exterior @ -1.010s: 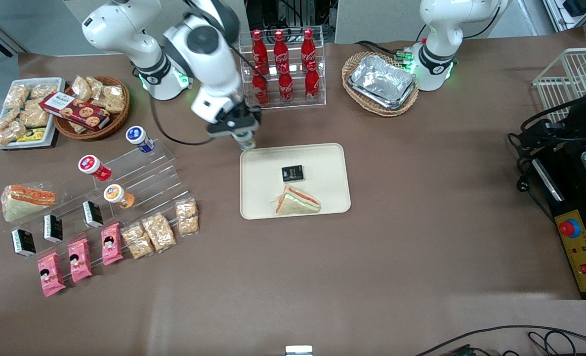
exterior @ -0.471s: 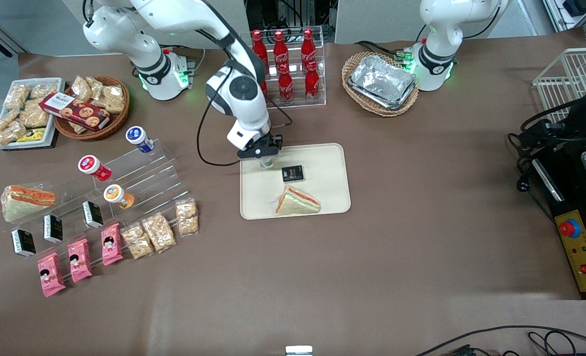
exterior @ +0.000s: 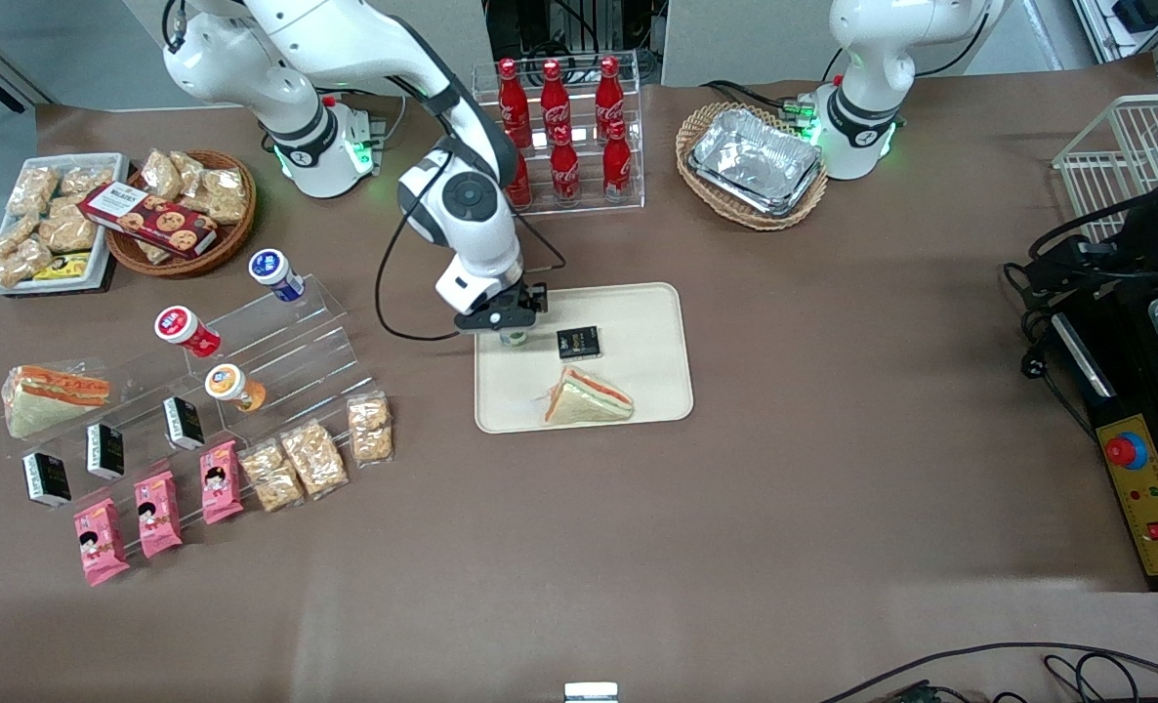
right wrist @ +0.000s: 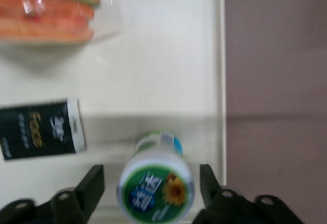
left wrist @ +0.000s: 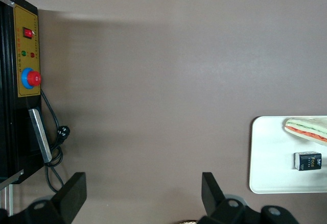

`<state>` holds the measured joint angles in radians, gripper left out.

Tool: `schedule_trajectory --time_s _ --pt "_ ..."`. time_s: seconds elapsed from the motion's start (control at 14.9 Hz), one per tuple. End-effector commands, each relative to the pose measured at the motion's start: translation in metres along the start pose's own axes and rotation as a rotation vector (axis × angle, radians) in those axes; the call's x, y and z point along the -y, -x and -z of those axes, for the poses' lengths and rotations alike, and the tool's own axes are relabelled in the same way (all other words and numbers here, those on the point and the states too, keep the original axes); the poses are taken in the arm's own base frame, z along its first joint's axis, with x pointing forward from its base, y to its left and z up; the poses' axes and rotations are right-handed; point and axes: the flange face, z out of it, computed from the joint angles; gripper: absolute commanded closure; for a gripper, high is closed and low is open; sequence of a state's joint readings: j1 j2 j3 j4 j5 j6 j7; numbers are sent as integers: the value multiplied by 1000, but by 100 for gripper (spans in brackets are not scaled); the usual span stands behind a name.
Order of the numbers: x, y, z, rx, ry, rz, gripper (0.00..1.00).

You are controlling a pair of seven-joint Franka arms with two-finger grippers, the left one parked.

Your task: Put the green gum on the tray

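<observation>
The green gum (right wrist: pixel 155 189), a white canister with a green-and-white lid, stands upright on the cream-beige tray (right wrist: pixel 163 55), close to the tray's edge toward the working arm's end. My right gripper (right wrist: pixel 150 175) is open right above it, with one finger on each side and a gap between each finger and the canister. In the front view the gripper (exterior: pixel 503 317) hangs low over the tray (exterior: pixel 642 322) and the gum (exterior: pixel 514 338) peeks out beneath it. The tray's edge also shows in the left wrist view (left wrist: pixel 265 147).
A black packet (exterior: pixel 577 342) lies on the tray beside the gum, and a wrapped sandwich (exterior: pixel 587 398) lies nearer the front camera. A cola bottle rack (exterior: pixel 559 137) stands farther back. An acrylic stand with blue-lidded (exterior: pixel 274 273), red-lidded (exterior: pixel 186 330) and orange-lidded (exterior: pixel 233 387) canisters sits toward the working arm's end.
The gripper has carried the gum from above the tray's edge down onto the tray, and its fingers have opened off the canister.
</observation>
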<state>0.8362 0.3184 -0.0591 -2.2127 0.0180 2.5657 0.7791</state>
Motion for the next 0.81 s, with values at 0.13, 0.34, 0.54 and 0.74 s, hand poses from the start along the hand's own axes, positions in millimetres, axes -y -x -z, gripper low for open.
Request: schedule_trajectory --time_s 0.13,0.34,0.54,0.74 --pt "-32 -57 120 -52 -49 -34 0" --pt "-75 -112 179 -50 -38 -108 0" --pt "-125 -154 241 -6 0 24 0" --pt "-224 -185 292 35 9 127 0"
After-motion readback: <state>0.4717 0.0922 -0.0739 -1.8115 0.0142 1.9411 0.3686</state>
